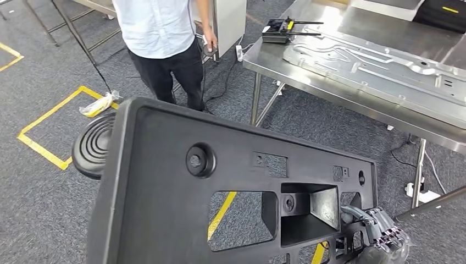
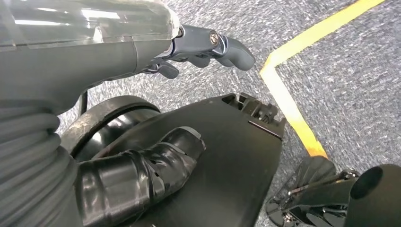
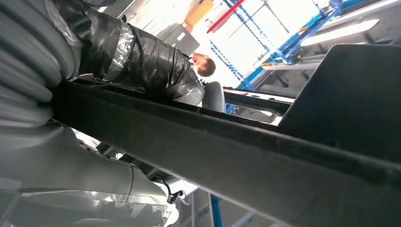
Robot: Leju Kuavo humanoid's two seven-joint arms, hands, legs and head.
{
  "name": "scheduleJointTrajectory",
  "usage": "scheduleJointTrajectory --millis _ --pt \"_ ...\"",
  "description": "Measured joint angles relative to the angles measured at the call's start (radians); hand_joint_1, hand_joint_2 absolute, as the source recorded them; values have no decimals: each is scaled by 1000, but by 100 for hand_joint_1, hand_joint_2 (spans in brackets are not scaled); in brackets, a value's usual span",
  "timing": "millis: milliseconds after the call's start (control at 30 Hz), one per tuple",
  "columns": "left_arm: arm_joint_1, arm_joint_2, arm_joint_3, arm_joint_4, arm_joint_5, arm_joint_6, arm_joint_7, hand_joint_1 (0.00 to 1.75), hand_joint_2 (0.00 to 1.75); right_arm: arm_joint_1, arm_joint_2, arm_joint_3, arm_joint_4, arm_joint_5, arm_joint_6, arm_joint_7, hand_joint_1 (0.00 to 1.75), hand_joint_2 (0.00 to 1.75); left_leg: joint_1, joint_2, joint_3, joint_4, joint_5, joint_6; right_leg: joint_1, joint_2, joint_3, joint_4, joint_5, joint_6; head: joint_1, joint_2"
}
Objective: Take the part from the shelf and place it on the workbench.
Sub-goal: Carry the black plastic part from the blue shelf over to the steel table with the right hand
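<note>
A large black plastic part [image 1: 165,209], a flat panel with cut-outs and a raised rim, fills the lower head view and is carried above the floor. My right hand [image 1: 384,231] grips its near right edge. In the right wrist view the taped thumb [image 3: 142,61] lies over the part's rim [image 3: 236,151], with the palm beneath it. My left hand [image 2: 94,71] holds the other end: its taped thumb [image 2: 142,175] presses on the part's face [image 2: 227,156] and its fingers [image 2: 213,47] reach past the edge. The steel workbench [image 1: 275,58] stands ahead at the upper right.
A long stamped metal panel [image 1: 373,66] and a black device with antennas [image 1: 280,30] lie on the workbench. A person in a white shirt [image 1: 159,33] stands ahead beside it. Yellow tape lines [image 1: 44,148] and a white power strip [image 1: 420,192] are on the grey carpet; a round black ribbed disc is at the carried part's left end.
</note>
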Motion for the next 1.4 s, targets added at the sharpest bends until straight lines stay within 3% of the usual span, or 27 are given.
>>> scheduleJointTrajectory --millis 67,133,167,200,233,300,367,433,500,567,600,667,733,767,800,867,933,967,1033,1100,1167,1233,1267,1300,1367,1400 --pt "0 1 0 0 0 2 -2 0 175 0 0 -1 -2 0 0 0 175 175 3 -28 -11 39 -32 -11 -6 20 2 -5 4 -12 -2 0" --pt "1 2 1 0 0 4 -6 0 175 0 0 -3 -3 0 0 0 175 175 6 -77 -61 156 -97 -17 -7 39 0 -6 7 -20 -3 0" --pt "1 2 1 0 1 5 -8 0 175 1 0 -4 -3 0 0 0 175 175 7 -90 -93 226 -127 -17 -6 51 -1 -5 7 -22 -4 0" --pt "1 2 1 0 2 6 -10 0 175 1 0 -4 -3 0 0 0 175 175 7 -96 -118 277 -141 -17 -6 63 -2 -5 7 -22 -4 0" --pt "1 2 2 0 3 8 -11 0 175 1 0 -5 -3 0 0 0 175 175 7 -98 -128 295 -134 -16 -6 76 -2 -3 7 -22 -4 0" --pt "1 2 2 0 3 8 -9 0 175 1 0 -5 -3 0 0 0 175 175 8 -105 -97 217 -67 -11 -6 104 -1 1 7 -21 -4 0" --pt "1 2 4 0 3 8 -7 0 175 0 0 -5 -3 0 0 0 175 175 11 -143 -47 88 -4 -4 -5 130 -4 6 6 -17 -3 0" --pt "2 1 7 0 4 7 -6 0 175 -1 0 -5 -3 1 0 0 175 175 12 -177 -27 28 9 2 -6 149 -14 10 9 -6 -3 0" --pt "2 1 8 0 6 7 -6 0 175 -2 0 -5 -3 3 1 0 175 175 10 -171 -26 19 9 12 -7 165 -23 9 15 9 -3 0" --pt "1 0 9 0 9 7 -6 0 175 -2 0 -6 -3 6 1 0 175 175 13 -151 -24 11 17 25 -6 142 -32 26 3 19 -2 0" --pt "2 -1 9 0 10 7 -6 0 175 -3 -1 -6 -3 7 1 0 175 175 14 -138 -23 7 20 31 -5 117 -47 60 -19 23 -2 0" --pt "2 -1 11 0 11 7 -6 0 175 -5 -1 -6 -1 8 1 0 175 175 12 -110 -24 6 20 36 -4 66 -104 184 -85 30 -1 0" --pt "3 -1 14 0 11 7 -5 0 175 -6 -2 -6 2 8 1 0 175 175 9 -80 -24 6 18 38 -6 51 -149 281 -116 34 -1 0" --pt "3 -1 16 0 11 7 -5 0 175 -6 -2 -6 3 8 1 0 175 175 9 -66 -23 6 16 38 -7 47 -145 278 -104 34 -1 0" --pt "3 -1 17 0 11 7 -5 0 175 -6 -2 -6 4 8 1 0 175 175 9 -54 -20 7 13 37 -7 41 -121 237 -78 33 -1 0" --pt "3 -1 18 0 11 7 -6 0 175 -7 -2 -6 5 9 1 0 175 175 6 -32 -13 8 6 31 -2 4 -45 99 -19 25 -1 0" --pt "3 -1 18 0 10 6 -9 0 175 -8 -2 -6 5 10 1 0 175 175 1 -15 -7 10 -1 23 7 -24 -3 16 2 14 -1 0" --pt "2 -1 18 0 9 5 -12 0 175 -8 -2 -6 5 10 1 0 175 175 -1 -7 -5 10 -3 18 11 -25 -3 9 -1 9 -1 0" --pt "1 -1 18 0 5 3 -20 0 175 -5 -2 -6 5 9 1 0 175 175 -1 3 -1 9 -8 9 7 -2 -5 4 2 0 -2 0" --pt "1 0 18 0 1 1 -27 0 175 -2 -2 -6 3 7 1 0 175 175 2 -33 -13 47 -39 0 -1 19 -2 -3 7 -11 -2 0" --pt "2 1 19 0 -1 -1 -29 0 175 -1 -2 -6 3 5 1 0 175 175 7 -83 -66 159 -100 -6 -4 39 -2 -5 8 -19 -3 0" --pt "2 1 19 0 -1 -3 -29 0 175 -1 -4 -6 5 6 1 0 175 175 8 -97 -123 277 -139 -9 -3 64 -2 -3 8 -21 -3 0" --pt "2 1 19 0 -1 -4 -29 0 175 0 -5 -6 6 8 1 0 175 175 8 -98 -132 292 -130 -9 -3 78 -2 -2 8 -21 -2 0" --pt "1 1 19 0 -1 -6 -28 0 175 0 -6 -6 8 9 1 0 175 175 9 -100 -123 268 -102 -8 -3 93 -1 0 8 -20 -3 0" --pt "2 2 19 0 -2 -10 -25 0 175 0 -8 -5 11 13 1 0 175 175 10 -116 -71 143 -26 -1 -3 117 0 6 5 -17 -2 0" --pt "2 2 19 0 -3 -12 -24 0 175 0 -9 -4 12 13 1 0 175 175 10 -128 -49 84 -3 2 -2 126 -2 10 4 -14 -3 0"
